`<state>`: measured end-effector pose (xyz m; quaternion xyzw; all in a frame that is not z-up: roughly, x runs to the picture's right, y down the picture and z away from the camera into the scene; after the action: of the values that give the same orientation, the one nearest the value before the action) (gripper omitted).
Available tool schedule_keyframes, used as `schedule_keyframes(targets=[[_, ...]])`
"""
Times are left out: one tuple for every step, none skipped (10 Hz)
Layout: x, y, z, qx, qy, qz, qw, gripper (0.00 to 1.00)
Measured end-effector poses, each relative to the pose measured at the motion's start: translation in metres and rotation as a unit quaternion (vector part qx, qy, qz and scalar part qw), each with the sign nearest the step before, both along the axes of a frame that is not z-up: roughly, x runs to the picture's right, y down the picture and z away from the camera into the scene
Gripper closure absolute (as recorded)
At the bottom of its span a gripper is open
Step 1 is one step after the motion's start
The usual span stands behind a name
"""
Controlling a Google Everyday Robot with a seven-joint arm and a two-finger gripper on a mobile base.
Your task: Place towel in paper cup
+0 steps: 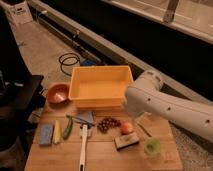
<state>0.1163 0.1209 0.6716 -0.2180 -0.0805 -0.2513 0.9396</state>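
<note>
A small grey-blue towel (85, 117) lies on the wooden board (105, 159), just in front of the yellow bin. The white paper cup that stood right of the bin is hidden behind my arm. A thick white arm link (160, 107) reaches in from the right, and its rounded end is over the bin's right front corner. My gripper does not show; it is out of sight behind or below that arm link.
A yellow bin (100, 87) stands at the back of the board, with an orange bowl (57, 93) to its left. Along the front lie a blue sponge (46, 134), a green vegetable (67, 128), a white-handled tool (83, 147), grapes (107, 123), a peach-coloured fruit (127, 128) and a green cup (152, 147).
</note>
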Motion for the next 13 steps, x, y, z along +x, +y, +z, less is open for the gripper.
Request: schedule_keyframes(targets=[[0.001,0.0,0.0,0.0,0.001,0.001,1.0,0.35],[0.002,0.0,0.0,0.0,0.002,0.0,1.0,0.35],[0.0,-0.001,0.001,0.001,0.001,-0.005,1.0,0.35],[-0.006,-0.005,0.007,-0.001,-0.008,-0.029,0.9995,0.35],[-0.014,-0.01,0.014,-0.002,-0.018,-0.047,0.9987,0.35],[-0.026,-0.016,0.024,-0.004,-0.031,-0.063,0.9975,0.35],[-0.05,-0.023,0.038,-0.011,-0.053,-0.091,0.9944,0.35],[-0.07,-0.026,0.049,-0.017,-0.069,-0.111,0.9913,0.35],[-0.088,-0.029,0.058,-0.021,-0.086,-0.126,0.988,0.35],[-0.109,-0.03,0.066,-0.026,-0.108,-0.145,0.9832,0.35],[-0.132,-0.029,0.072,-0.03,-0.134,-0.163,0.9771,0.35],[-0.148,-0.028,0.074,-0.03,-0.152,-0.172,0.9729,0.35],[-0.153,-0.027,0.075,-0.031,-0.159,-0.175,0.9712,0.35]])
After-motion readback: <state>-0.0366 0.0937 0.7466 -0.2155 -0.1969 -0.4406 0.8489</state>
